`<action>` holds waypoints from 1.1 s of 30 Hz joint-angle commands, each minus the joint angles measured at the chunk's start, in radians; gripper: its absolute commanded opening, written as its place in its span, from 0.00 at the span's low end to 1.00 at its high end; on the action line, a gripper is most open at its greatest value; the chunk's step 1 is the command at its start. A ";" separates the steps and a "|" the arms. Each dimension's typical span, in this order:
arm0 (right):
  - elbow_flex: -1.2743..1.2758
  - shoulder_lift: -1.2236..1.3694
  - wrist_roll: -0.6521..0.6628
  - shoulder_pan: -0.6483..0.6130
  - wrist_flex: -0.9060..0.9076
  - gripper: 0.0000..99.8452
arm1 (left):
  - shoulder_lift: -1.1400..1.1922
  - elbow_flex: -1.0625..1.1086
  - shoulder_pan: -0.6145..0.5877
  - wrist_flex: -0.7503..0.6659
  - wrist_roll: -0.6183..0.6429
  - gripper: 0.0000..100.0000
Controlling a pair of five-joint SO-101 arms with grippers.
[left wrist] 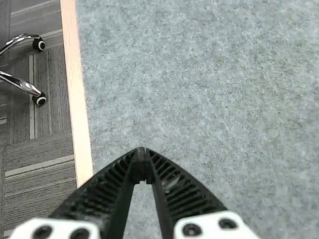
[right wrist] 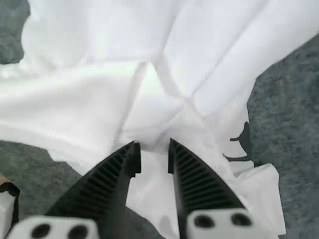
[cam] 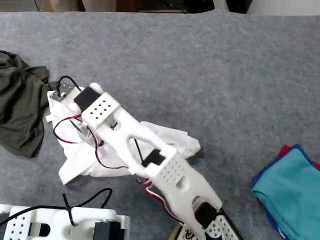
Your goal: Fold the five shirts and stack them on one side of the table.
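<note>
Your right pincer [right wrist: 154, 149] stood slightly parted right over the white shirt [right wrist: 99, 99], its tips at the cloth, with nothing that you could call gripped between them. That white shirt [cam: 170, 137] lay rumpled and unfolded near the front of the table [cam: 210, 65], under the long white arm that reached across it from the front edge.

Your left pincer [left wrist: 142, 162] was clenched tip to tip on nothing, hanging over bare grey table [left wrist: 209, 74] close to its wooden edge [left wrist: 77, 89].

As for progress, you looked a little past halfway. At the table's right side sat a stack [cam: 292, 187] with a teal shirt [cam: 295, 180] folded on top and blue and red edges showing beneath it. I took that for three done, though the lower layers were mostly hidden. Two remained by my reckoning: the white shirt under your right pincer, and an olive shirt [cam: 20, 110] lying crumpled at the table's left edge, just beside the white one and not yet folded.

For writing, you had none to read. The white shirt carried a small black mark [right wrist: 239, 144], a shape rather than letters.
</note>
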 commanded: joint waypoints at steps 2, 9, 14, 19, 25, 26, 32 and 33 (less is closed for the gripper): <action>0.108 -0.199 -0.009 -0.018 0.018 0.10 | -0.012 -0.002 -0.009 -0.018 -0.006 0.02; 0.229 -0.254 -0.009 -0.070 0.015 0.22 | -0.012 -0.002 -0.003 -0.018 -0.006 0.02; 0.228 -0.214 -0.009 -0.120 -0.015 0.21 | -0.012 -0.002 -0.003 -0.017 -0.006 0.02; 0.228 -0.168 -0.052 -0.153 -0.054 0.21 | -0.012 -0.002 -0.003 -0.017 -0.006 0.02; 0.228 -0.137 -0.094 -0.154 -0.087 0.21 | -0.012 -0.002 -0.003 -0.017 -0.006 0.02; 0.228 -0.131 -0.100 -0.153 -0.097 0.21 | -0.012 -0.002 -0.002 -0.017 -0.006 0.02; 0.228 -0.081 -0.124 -0.153 -0.140 0.17 | -0.012 -0.002 -0.002 -0.018 -0.006 0.02; 0.228 -0.073 -0.132 -0.151 -0.147 0.15 | -0.012 -0.002 -0.002 -0.018 -0.008 0.02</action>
